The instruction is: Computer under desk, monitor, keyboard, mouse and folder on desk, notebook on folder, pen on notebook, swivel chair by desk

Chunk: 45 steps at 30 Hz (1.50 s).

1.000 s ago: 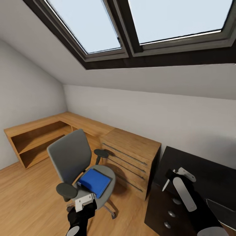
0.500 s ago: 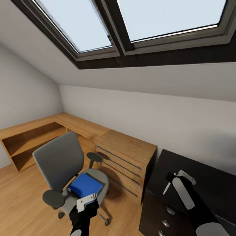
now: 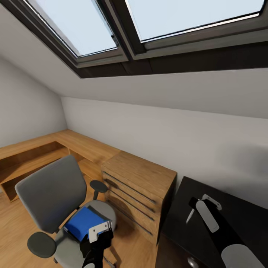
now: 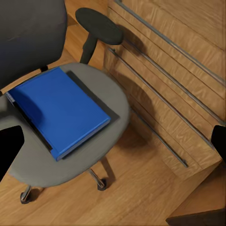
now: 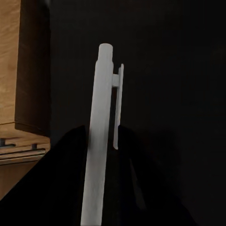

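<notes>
While your left gripper [image 3: 99, 233] hangs low in the head view above the swivel chair [image 3: 56, 208], its jaws are open and empty: the left wrist view gives just dark finger tips at the frame edges, with nothing between them. The folder [image 4: 59, 109] lies flat on the grey seat [image 4: 101, 136], black spine edge away from the cabinet, its blue cover well inside the seat rim. One black armrest [image 4: 100, 29] stands between the seat and the wooden cabinet [image 3: 139, 193], whose long bar handles run across the drawer fronts. The chair sits just beside that cabinet, on the wooden floor [image 3: 128, 249]. Your right gripper [image 3: 197, 204] is over the glossy black counter [image 3: 238, 212] and is clamped on the pen [image 5: 101, 127]; the right wrist view shows the white barrel with its clip running out from between the dark fingers [image 5: 136, 188], above the counter top. A low wooden shelf unit [image 3: 33, 156] runs along the far wall beneath the skylight [image 3: 123, 33].
</notes>
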Tool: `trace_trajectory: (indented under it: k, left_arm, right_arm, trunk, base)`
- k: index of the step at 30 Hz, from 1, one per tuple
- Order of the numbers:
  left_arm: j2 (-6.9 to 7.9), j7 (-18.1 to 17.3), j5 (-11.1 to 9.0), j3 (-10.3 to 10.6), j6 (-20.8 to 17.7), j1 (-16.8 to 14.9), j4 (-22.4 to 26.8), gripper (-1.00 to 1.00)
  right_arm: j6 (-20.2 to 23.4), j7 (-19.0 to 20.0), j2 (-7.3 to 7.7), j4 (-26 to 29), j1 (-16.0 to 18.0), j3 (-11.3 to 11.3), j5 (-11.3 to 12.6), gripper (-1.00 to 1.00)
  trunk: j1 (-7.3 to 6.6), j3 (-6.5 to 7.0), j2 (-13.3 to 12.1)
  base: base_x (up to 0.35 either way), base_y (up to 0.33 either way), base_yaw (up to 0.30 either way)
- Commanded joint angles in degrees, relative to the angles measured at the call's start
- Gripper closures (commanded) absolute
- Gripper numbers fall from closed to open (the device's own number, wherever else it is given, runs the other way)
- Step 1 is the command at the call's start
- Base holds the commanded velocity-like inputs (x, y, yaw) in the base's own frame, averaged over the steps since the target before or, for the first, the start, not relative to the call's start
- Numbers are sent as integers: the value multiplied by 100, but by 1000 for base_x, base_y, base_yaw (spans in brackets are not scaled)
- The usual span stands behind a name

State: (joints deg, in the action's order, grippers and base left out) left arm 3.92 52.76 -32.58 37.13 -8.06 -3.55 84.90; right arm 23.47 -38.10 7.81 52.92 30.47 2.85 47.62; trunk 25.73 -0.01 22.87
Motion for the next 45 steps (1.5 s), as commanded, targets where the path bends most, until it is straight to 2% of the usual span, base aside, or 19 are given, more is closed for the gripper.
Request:
trace_trajectory:
  k: [1, 8, 11, 17, 24, 30, 32, 38, 45]
  left_arm:
    - [4, 39, -13, 16, -39, -5, 9, -100]
    - [3, 26, -14, 21, -40, -4, 12, -100]
    - [3, 25, -15, 18, -40, -5, 17, -100]
    - [-1, 24, -13, 23, -38, -5, 75, -100]
    - [-5, 24, -14, 28, -38, -5, 116, -100]
    - [-5, 24, -18, 29, -38, -5, 164, -100]
    - [-5, 32, -19, 30, -38, -5, 185, -100]
    - [-5, 175, -20, 31, -38, -5, 203, -100]
    - [-19, 538, -20, 64, -38, -5, 218, -100]
  right_arm:
    - [13, 12, 8, -115, 59, 22, 27, 100]
    - [-16, 381, 11, -929, 418, 27, 0, 100]
    - [-37, 648, 10, -1548, 678, 30, -128, 100]
    - [-198, 987, -25, -2183, 836, 39, -263, 100]
    - [-172, 991, -73, -2380, 860, 41, -263, 100]
    - [-162, 806, -140, -2440, 871, 45, -262, 100]
    - [-167, 639, -210, -2450, 873, 48, -267, 100]
    - [-178, 586, -265, -2456, 873, 64, -274, 100]
    - [-193, 562, -304, -2459, 873, 79, -281, 100]
  trunk:
    - [6, -3, 4]
    - [6, -3, 4]
    - [6, -3, 4]
    - [6, -3, 4]
    - [6, -3, 4]
    - [6, -3, 4]
    - [49, -38, 85]
    - [181, -146, 325]
    - [335, -272, 606]
  base:
    - [271, -114, 0]
    - [95, -41, 0]
    - [12, -5, 0]
    - [2, -1, 0]
    - [0, 0, 0]
    - [0, 0, 0]
    - [0, 0, 0]
    - [0, 0, 0]
    - [0, 0, 0]
